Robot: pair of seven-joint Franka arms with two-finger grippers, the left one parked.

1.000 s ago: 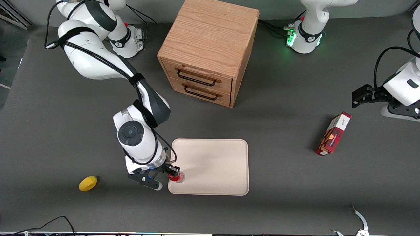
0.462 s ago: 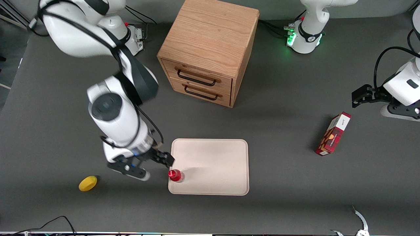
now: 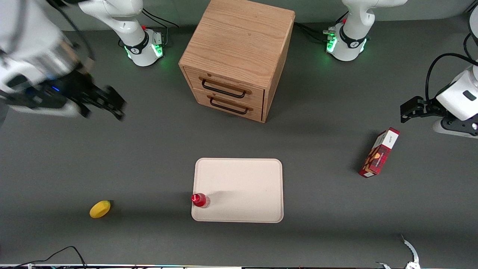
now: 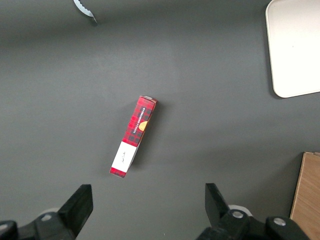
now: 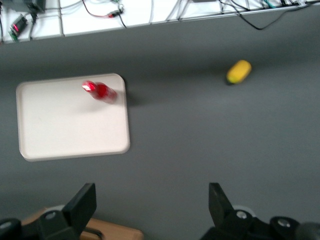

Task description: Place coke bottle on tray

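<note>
The coke bottle [image 3: 200,200], small and red with a red cap, stands upright on the cream-pink tray [image 3: 246,186], in the tray corner nearest the front camera at the working arm's end. It also shows in the right wrist view [image 5: 100,91], on the tray [image 5: 65,125]. My gripper [image 3: 110,102] is open and empty, raised high above the table toward the working arm's end, far from the bottle and farther from the front camera. Its fingers [image 5: 82,202] stand wide apart with nothing between them.
A wooden drawer cabinet [image 3: 237,56] stands farther from the front camera than the tray. A yellow fruit [image 3: 100,209] lies on the table beside the tray, toward the working arm's end. A red-and-white carton [image 3: 379,152] lies toward the parked arm's end.
My gripper let go of the coke bottle, which stays upright on the tray. The arm rose and swung away from the tray, farther from the front camera.
</note>
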